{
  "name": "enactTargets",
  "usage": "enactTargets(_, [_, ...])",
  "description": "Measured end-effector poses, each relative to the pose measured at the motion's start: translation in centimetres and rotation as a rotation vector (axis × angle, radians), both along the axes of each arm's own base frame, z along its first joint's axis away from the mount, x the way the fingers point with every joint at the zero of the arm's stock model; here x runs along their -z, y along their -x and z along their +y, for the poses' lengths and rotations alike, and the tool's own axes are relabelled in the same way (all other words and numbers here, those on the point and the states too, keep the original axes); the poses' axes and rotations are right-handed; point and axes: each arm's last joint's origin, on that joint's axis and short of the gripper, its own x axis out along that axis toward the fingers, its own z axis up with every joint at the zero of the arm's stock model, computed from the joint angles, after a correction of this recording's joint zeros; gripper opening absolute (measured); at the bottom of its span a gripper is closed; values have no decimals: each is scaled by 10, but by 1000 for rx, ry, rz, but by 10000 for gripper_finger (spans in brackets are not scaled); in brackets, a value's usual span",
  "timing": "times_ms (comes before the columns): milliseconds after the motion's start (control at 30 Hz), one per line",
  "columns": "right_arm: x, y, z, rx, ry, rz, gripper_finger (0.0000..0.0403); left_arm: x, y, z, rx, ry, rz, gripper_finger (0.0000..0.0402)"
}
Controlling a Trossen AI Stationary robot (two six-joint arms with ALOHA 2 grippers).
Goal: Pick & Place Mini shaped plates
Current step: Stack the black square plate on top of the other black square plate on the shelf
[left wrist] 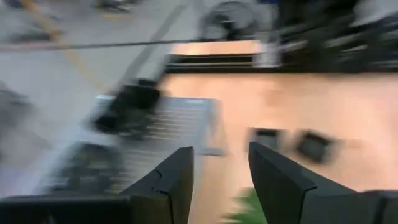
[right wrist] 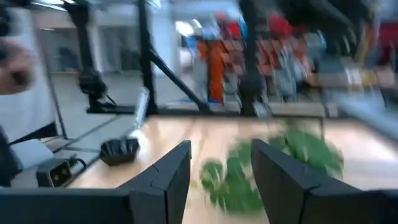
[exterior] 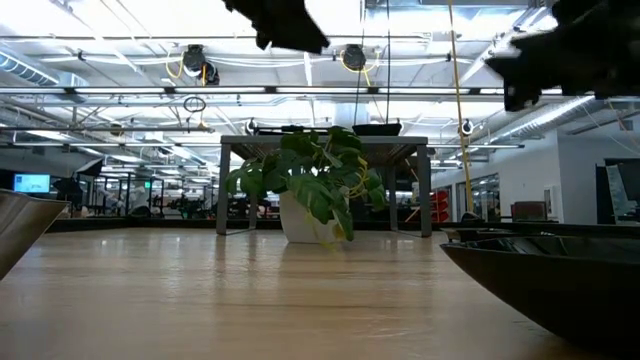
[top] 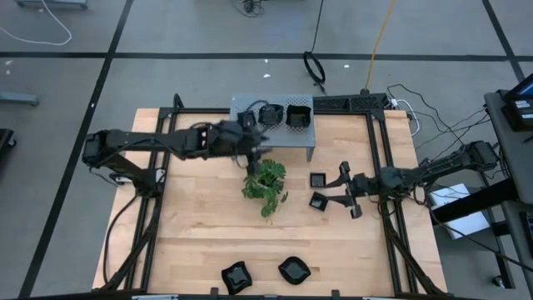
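Observation:
Two glossy black mini shaped plates rest on the grey perforated shelf at the far middle of the table. My left gripper hovers open by the shelf's near edge, above the green plant, with nothing between its fingers. Two small square plates lie flat on the wood right of the plant. My right gripper stands open just right of them, pointing toward the plant and touching nothing. Two more plates lie by the near edge.
The potted plant stands in the table's middle, between the two arms and in front of the shelf. Black frame rails run along the table's sides. Bare wood lies to the plant's left and between the plant and the near plates.

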Motion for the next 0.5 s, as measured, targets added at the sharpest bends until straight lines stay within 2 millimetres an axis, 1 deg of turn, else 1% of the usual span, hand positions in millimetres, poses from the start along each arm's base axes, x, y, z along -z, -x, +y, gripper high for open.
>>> enactTargets(67, [6, -3, -1, 49, -32, 113, 155, 1, -1, -14, 62, 81, -6, 159])
enactTargets(167, [11, -7, -1, 109, -35, 278, 155, 3, -2, -35, 145, 161, -3, 159])
enactTargets(400, [0, -24, 3, 139, -41, 545, 155, 5, 2, -75, 250, 209, 33, 159])
enactTargets(500, [1, -32, 6, 156, -44, 692, 155, 5, 3, -88, 279, 226, 36, 159])
